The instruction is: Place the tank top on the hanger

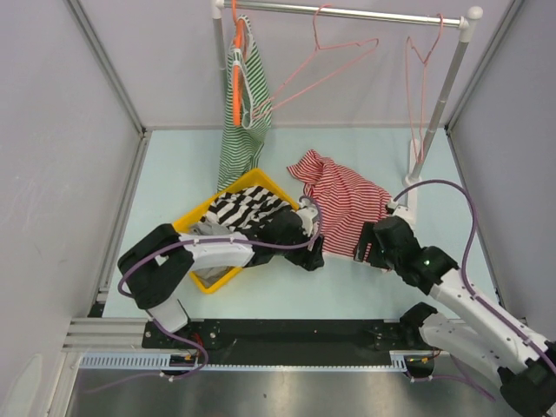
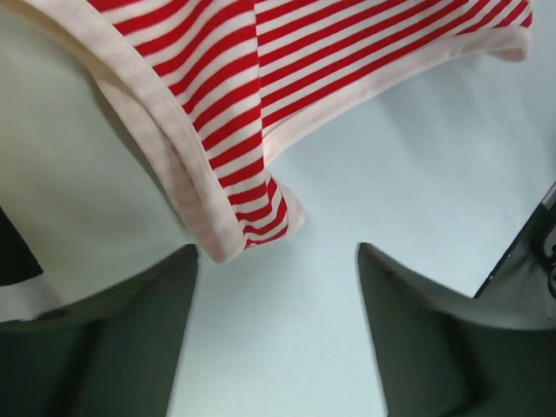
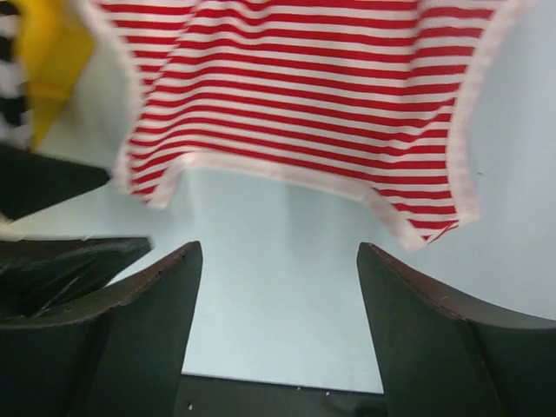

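Bare table (image 1: 343, 280) between left pincer (image 1: 306, 248) and right pincer (image 1: 372, 247), tank top (image 1: 343, 201) beyond, yellow bin (image 1: 252, 181) at left, rack post (image 1: 439, 109) maybe near

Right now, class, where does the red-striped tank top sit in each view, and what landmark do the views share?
Top external: the tank top lies crumpled right of centre, beside the yellow basket.
Left wrist: the tank top fills the upper part, a strap hanging lowest.
Right wrist: the tank top spans the upper half.
Shared landmark: the pale table beneath it.

The left gripper (image 2: 278, 261) had its jaws spread with nothing between them. Just beyond lay the pale-trimmed strap of the red-and-white striped tank top (image 2: 261, 104) on the pale table (image 2: 417, 174).
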Controlling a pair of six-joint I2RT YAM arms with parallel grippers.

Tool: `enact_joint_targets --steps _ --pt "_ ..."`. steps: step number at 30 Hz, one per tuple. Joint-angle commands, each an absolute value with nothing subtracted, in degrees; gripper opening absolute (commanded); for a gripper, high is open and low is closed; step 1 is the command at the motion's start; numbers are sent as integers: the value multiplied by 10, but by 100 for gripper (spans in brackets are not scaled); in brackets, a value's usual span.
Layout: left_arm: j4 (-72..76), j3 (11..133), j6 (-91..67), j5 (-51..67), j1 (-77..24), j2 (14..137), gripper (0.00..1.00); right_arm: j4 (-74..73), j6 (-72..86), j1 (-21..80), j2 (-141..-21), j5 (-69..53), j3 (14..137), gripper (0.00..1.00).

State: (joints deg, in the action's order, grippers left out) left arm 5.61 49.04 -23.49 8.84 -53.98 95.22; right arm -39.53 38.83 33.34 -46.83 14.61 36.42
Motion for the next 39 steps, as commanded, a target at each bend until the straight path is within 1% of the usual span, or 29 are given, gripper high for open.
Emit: enact_joint_targets --steps 1,4,6,9,10,12,14,15,17,19,20,21,22,23,25,26,28,29,30,32,39 --pt "72 480 -242 92 -540 906 85 -439 392 407 -394 201 421 79" --pt "65 462 -242 72 -540 864 92 -451 379 455 -366 216 457 79" --pt "63 445 -242 64 -540 826 96 -452 364 488 -367 242 493 79" --pt "61 425 -236 51 -540 774 98 -454 331 515 -401 292 558 79" --pt "53 422 -234 47 -540 762 99 -455 316 525 -430 304 581 79" --pt "34 418 -221 26 -539 727 99 -454 269 528 -462 339 652 80" --pt "23 411 -205 8 -537 706 100 -448 233 526 -513 366 703 82" --pt "15 409 -201 4 -534 689 99 -444 185 522 -532 385 761 86" --pt "11 399 -200 2 -522 674 99 -450 150 489 -582 394 821 87" --pt "7 391 -204 1 -515 653 99 -446 110 453 -605 375 894 89" --pt "7 382 -207 1 -512 644 99 -444 98 393 -626 356 915 89" --pt "7 378 -209 1 -508 637 99 -444 91 362 -637 311 935 90" --pt "7 374 -211 1 -505 623 99 -445 79 323 -650 284 983 89" --pt "7 365 -214 1 -504 617 99 -447 75 262 -662 260 1004 89" --pt "8 358 -219 1 -501 600 99 -452 70 209 -698 201 1066 89" --pt "8 352 -221 1 -500 596 99 -453 69 165 -708 183 1082 89" --pt "4 347 -223 1 -499 582 99 -453 76 127 -739 121 1112 89" --pt "4 344 -225 1 -498 577 100 -454 79 106 -751 73 1118 89" --pt "4 342 -226 -15 -498 571 99 -452 81 80 -767 55 1121 89" --pt "4 337 -229 -18 -497 561 99 -445 86 61 -780 13 1122 88" --pt "-18 331 -230 -20 -494 555 100 -411 99 10 -801 -33 1094 87"
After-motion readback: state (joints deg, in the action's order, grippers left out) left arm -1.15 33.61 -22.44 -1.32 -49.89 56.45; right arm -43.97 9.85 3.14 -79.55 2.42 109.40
